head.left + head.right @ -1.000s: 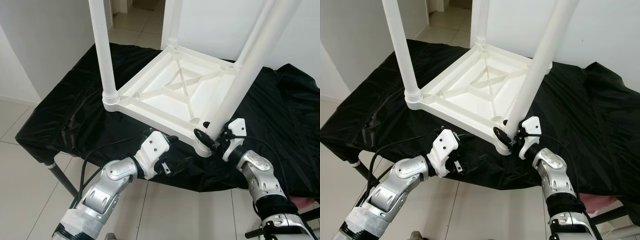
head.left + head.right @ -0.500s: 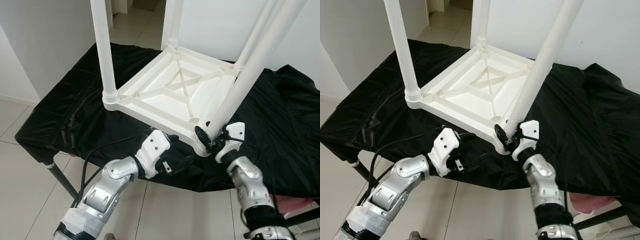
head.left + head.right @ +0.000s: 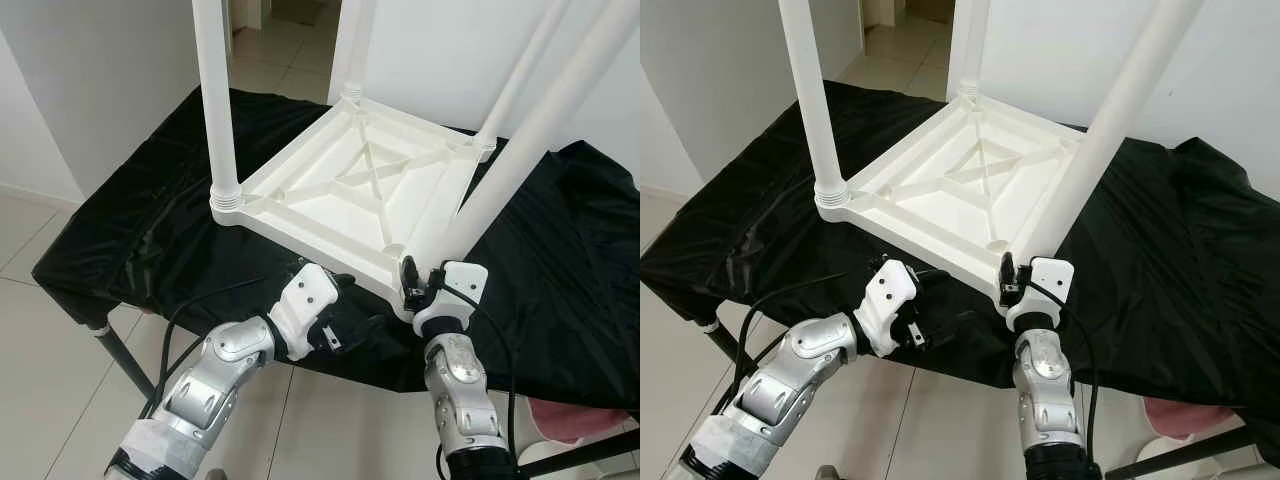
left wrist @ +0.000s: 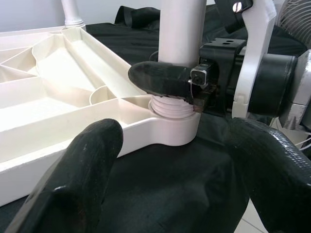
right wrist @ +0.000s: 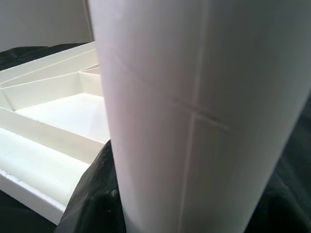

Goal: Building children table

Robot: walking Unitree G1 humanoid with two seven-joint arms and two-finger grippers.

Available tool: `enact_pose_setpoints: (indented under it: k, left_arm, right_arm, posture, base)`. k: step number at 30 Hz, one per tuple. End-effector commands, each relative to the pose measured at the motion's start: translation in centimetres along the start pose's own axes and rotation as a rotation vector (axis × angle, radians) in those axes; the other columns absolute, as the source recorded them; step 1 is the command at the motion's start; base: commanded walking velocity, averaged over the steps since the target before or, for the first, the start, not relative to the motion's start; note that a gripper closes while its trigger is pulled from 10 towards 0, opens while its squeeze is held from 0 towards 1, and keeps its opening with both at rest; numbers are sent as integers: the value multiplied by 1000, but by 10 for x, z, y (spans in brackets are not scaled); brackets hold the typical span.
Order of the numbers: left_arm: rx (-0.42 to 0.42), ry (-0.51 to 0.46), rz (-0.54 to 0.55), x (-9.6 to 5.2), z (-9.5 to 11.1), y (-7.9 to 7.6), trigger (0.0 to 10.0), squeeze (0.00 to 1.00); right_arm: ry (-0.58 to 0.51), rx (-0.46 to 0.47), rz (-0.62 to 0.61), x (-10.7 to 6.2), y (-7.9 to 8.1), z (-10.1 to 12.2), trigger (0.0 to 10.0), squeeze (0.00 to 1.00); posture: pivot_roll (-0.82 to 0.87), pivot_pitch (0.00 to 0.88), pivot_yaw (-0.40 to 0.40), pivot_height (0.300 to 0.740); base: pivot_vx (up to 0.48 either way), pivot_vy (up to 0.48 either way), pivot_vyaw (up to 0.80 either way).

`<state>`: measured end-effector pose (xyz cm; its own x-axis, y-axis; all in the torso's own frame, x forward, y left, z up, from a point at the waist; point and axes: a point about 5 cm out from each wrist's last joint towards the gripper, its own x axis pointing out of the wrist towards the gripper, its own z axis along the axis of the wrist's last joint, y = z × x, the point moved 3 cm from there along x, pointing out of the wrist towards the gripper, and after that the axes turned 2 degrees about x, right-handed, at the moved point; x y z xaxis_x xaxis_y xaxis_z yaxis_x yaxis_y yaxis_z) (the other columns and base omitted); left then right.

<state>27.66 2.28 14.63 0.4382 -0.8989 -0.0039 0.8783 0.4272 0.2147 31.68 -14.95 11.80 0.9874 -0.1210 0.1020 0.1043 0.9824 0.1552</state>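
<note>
Right gripper (image 3: 415, 285) around table leg (image 3: 520, 145)

No readable text, label, brand, number or sign appears anywhere.

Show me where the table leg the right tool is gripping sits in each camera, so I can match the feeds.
Left eye: gripped table leg slants from upper right down to the near corner socket.
Right eye: same leg, right of centre.
Left wrist: leg stands top centre, the right tool clamped at its base.
Right wrist: leg close up.
Shared landmark: upturned white tabletop.
</note>
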Motion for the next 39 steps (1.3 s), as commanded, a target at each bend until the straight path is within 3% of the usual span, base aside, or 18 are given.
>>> enact_pose_setpoints:
  k: [1,6,12,13,14,15,20,26,27,30,39]
  left_arm:
    - [-6,13,-39,-1,-3,-6,10000,0]
    - [-6,20,-43,-2,-4,-5,10000,0]
    - [-8,21,-55,-2,-5,-6,10000,0]
    - [-7,22,-59,-2,-5,-6,10000,0]
    - [-7,22,-59,-2,-5,-6,10000,0]
    - [-7,23,-60,-2,-6,-6,10000,0]
    - [-10,22,-63,-1,-6,-7,10000,0]
    - [-7,22,-63,0,-6,-7,10000,0]
    - [-9,23,-62,0,-7,-7,10000,0]
    - [-9,22,-60,0,-7,-8,10000,0]
    - [-5,25,-47,-1,-7,-6,10000,0]
  right_arm:
    - [116,19,-76,-12,-8,-27,10000,0]
    - [103,8,-82,-14,-2,-23,10000,0]
    - [83,-4,-82,-16,-7,-21,10000,0]
    - [63,4,-68,-18,-9,-19,10000,408]
    - [63,4,-68,-18,-9,-19,10000,408]
    - [39,8,-31,-20,-12,-15,10000,1000]
    - [12,1,28,-21,-13,-9,10000,1000]
    - [20,-58,247,-20,-17,-5,10000,1000]
    - [24,-61,286,-20,-18,-5,10000,0]
    - [27,-90,429,-15,-19,-2,10000,0]
    - [15,-110,507,2,-29,5,10000,0]
  posture:
    - [24,44,-66,740]
    - [19,38,-51,740]
    - [14,37,-46,740]
    - [10,34,-45,740]
    - [10,34,-45,740]
    - [5,35,-46,740]
    - [0,38,-47,740]
    - [-7,40,-52,740]
    - [-7,40,-52,740]
    - [-3,41,-56,740]
    - [14,41,-61,740]
  base:
    - [0,0,0]
    - [0,0,0]
    - [0,0,0]
    - [0,0,0]
    - [0,0,0]
    - [0,0,0]
    - [0,0,0]
    - [0,0,0]
    - [0,0,0]
    - [0,0,0]
    - [0,0,0]
